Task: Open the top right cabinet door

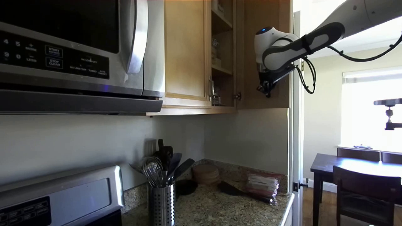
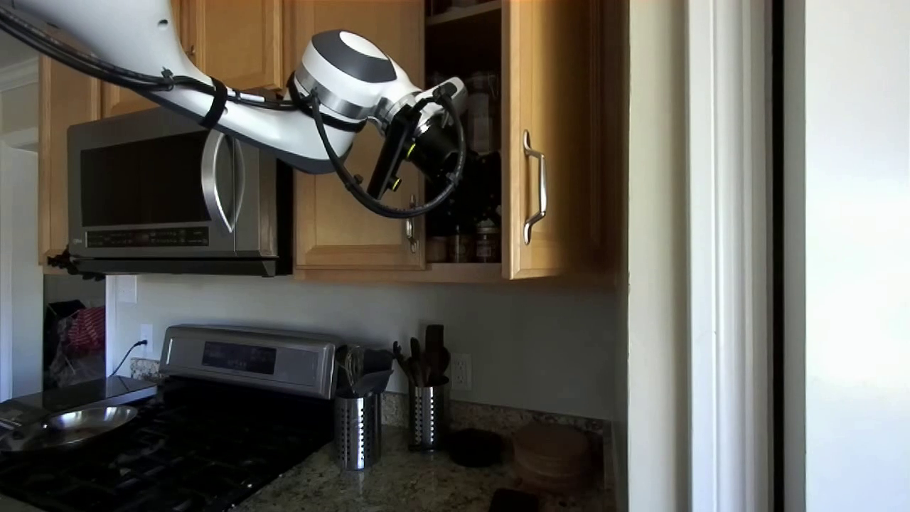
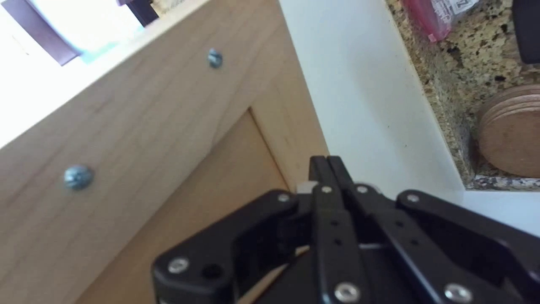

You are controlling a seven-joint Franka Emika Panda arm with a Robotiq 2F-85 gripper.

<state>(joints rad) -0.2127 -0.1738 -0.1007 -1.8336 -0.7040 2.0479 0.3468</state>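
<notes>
Item, top right cabinet door [image 2: 569, 135]: open, standing well out from the cabinet [image 2: 466, 272]; a hinge [image 1: 238, 96] carries it on the edge opposite its bar handle [image 2: 543, 186], which is why the handle edge swings free; we judge the task all but met; item, gripper [image 3: 328, 162]: narrow, fingers laid together with nothing between; we find it on the door's inner side, the side where the handle's screws [image 3: 78, 177] show, and read this as a stance for pushing outward rather than pulling, work that needs no grasp; whether the tips touch wood we cannot tell; item, neighbouring door [image 2: 334, 213]: closed, its own handle beside the opening; item, jars [image 2: 488, 243]: upright on the cabinet floor, presumably stowed for ready reach; item, perforated utensil holder [image 2: 357, 430]: on the counter [image 2: 426, 475] beside the stove [image 2: 256, 419], we suppose for handiness in cooking.
</notes>
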